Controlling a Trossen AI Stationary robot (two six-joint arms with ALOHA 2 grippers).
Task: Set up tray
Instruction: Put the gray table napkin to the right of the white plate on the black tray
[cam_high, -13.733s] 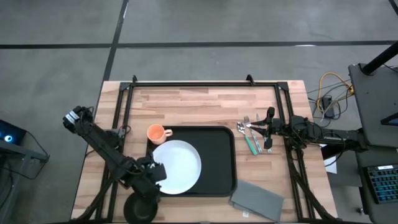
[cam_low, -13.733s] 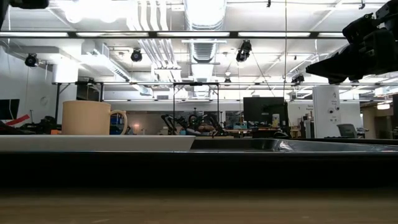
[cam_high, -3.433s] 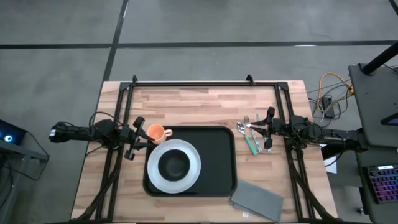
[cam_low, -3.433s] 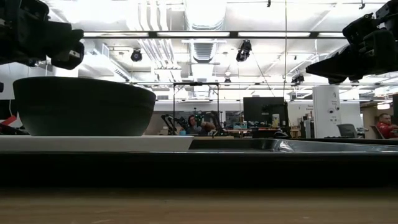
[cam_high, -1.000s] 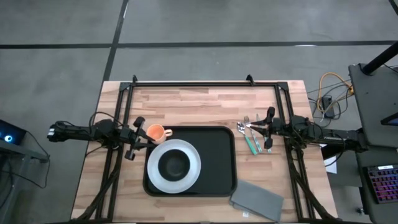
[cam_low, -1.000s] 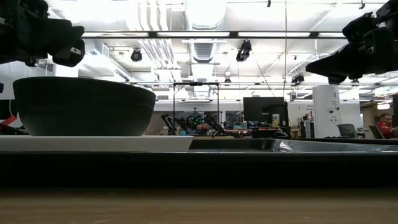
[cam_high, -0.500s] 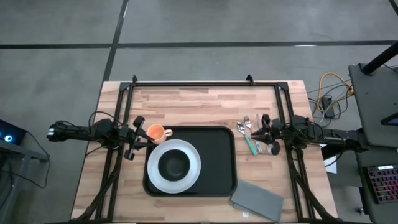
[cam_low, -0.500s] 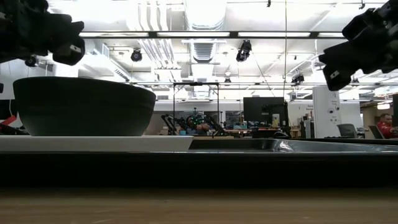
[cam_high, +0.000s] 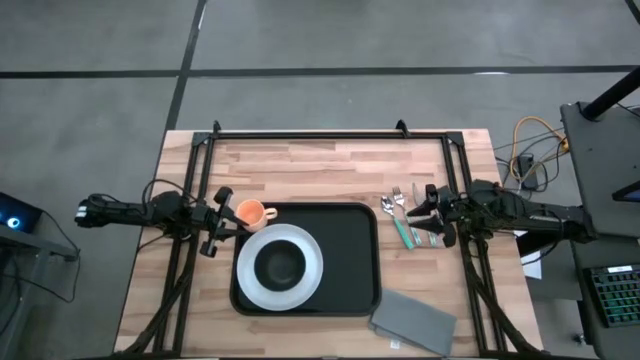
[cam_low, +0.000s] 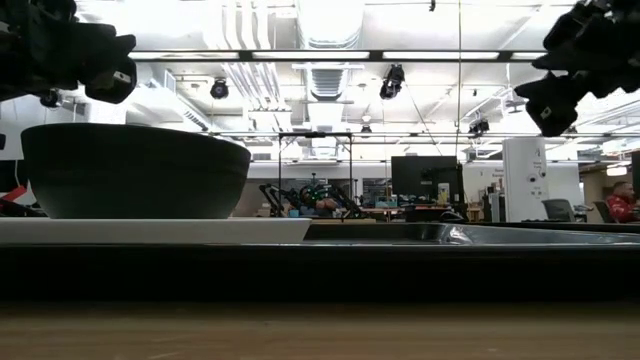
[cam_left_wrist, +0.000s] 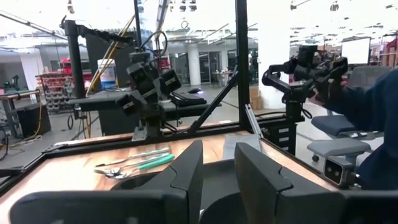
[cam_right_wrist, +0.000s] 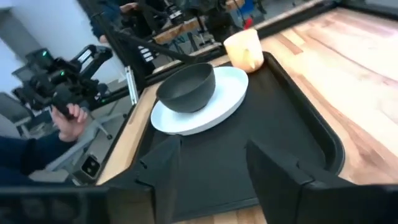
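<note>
Right gripper (cam_high: 432, 216): jaws spread, empty, over cutlery (cam_high: 404, 218) near table's right edge. Left gripper (cam_high: 212, 222): parked beside cup (cam_high: 251, 212), jaws apart. Tray (cam_high: 352, 260): table centre; holds plate (cam_high: 310, 262) and bowl (cam_high: 280, 266). Outstanding, probably: cutlery, napkin (cam_high: 415, 321), cup.

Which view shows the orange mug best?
The high view: the orange mug sits whole, handle visible, at the black tray's far-left corner. The right wrist view shows it closer but from one side. In the low view the dark bowl hides it; the left wrist view misses it.
</note>
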